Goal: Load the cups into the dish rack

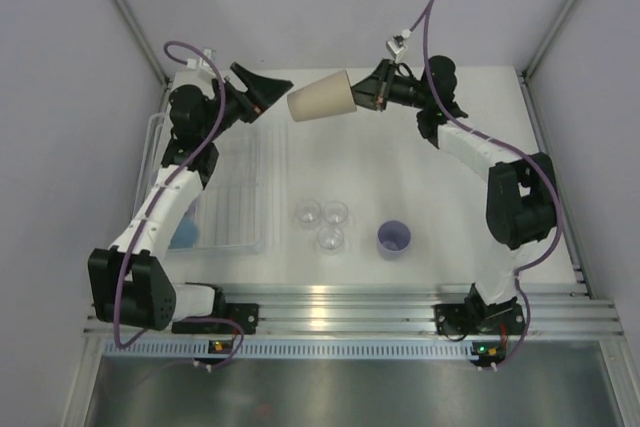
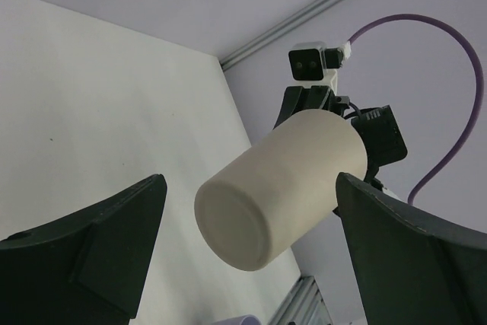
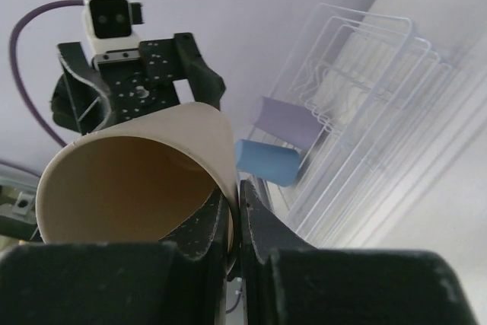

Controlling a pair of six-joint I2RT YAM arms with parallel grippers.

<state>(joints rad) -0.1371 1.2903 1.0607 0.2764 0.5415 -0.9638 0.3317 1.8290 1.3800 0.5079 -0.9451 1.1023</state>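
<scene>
1. Looks like a handover. The beige cup (image 1: 322,97) hangs sideways in the air, just past the far right corner of the dish rack (image 1: 262,243), with its base pointing at the left gripper (image 1: 270,95).
2. I'd slide left's fingers around the cup's body, squeeze gently, and only then let right go.
3. The right gripper (image 1: 364,97) is pinched tight on the cup's rim wall. Left's jaws gape fully and touch nothing.
</scene>
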